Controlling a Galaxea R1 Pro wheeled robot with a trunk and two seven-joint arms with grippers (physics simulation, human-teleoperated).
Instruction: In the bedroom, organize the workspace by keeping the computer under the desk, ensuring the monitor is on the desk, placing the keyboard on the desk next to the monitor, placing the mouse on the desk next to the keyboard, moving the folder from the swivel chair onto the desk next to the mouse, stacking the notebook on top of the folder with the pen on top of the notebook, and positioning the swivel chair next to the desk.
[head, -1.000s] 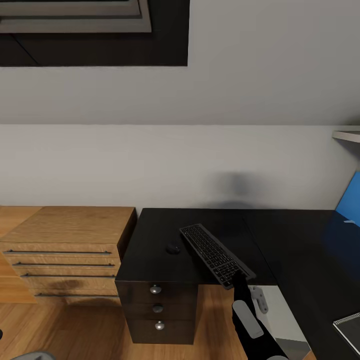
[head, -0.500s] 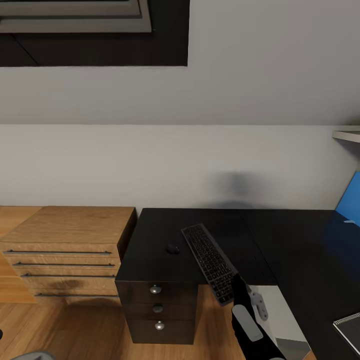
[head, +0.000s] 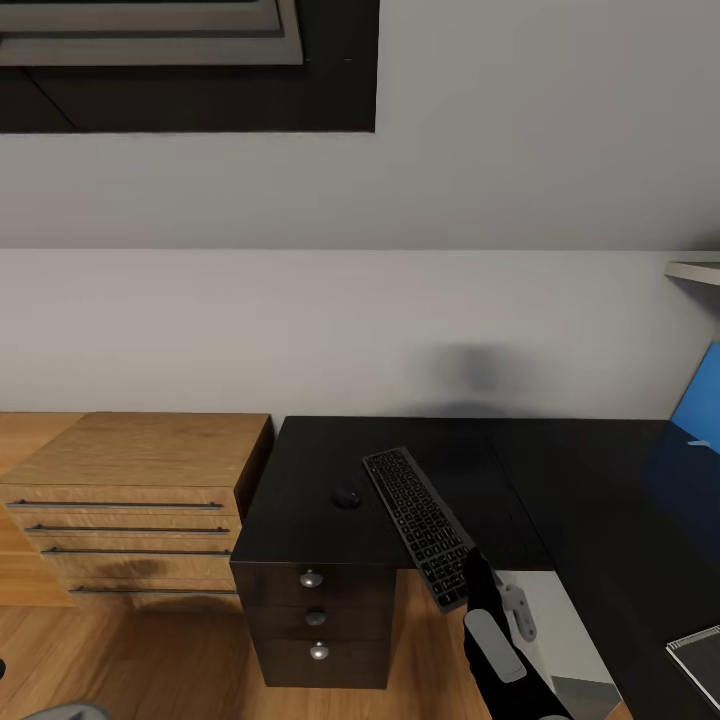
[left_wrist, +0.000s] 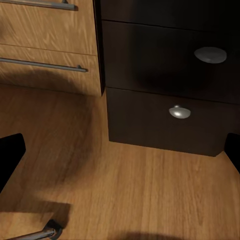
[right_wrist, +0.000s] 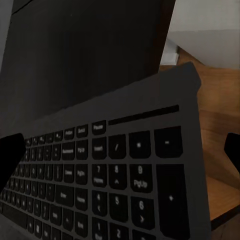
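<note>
A: Checking right gripper (head: 480, 572) first. State?
B: Fingertips sit wide apart at both edges of the right wrist view, jaws spread, nothing pinched. In the head view it's at the near end of the keyboard (head: 418, 523); contact can't be confirmed.

A: Keyboard position?
B: Lying diagonal on the tabletop, near end hanging past the front edge of the desk (head: 300, 480), over the wood floor (head: 190, 650). Right wrist view shows the numpad corner (right_wrist: 165, 165) out past the black top.

A: Left gripper (left_wrist: 120, 157)?
B: Left wrist view has dark fingertips far apart at both edges, jaws spread, empty. It looks at the desk's dark drawers, round silver knobs (left_wrist: 179, 112) and the floor. Chrome chair leg with castor (left_wrist: 47, 232) at one corner.

A: Mouse?
B: Mouse (head: 346, 497) on the tabletop, just beside the keyboard's left side, apart from it.

A: Further out?
B: Light wooden chest (head: 130, 500) with bar handles butts against the desk's left side. Blue back panel (head: 700, 400) at the far right. Grey notebook corner (head: 698, 655) on the tabletop at right. White wall (head: 400, 300) behind, dark window frame (head: 190, 65) above.
</note>
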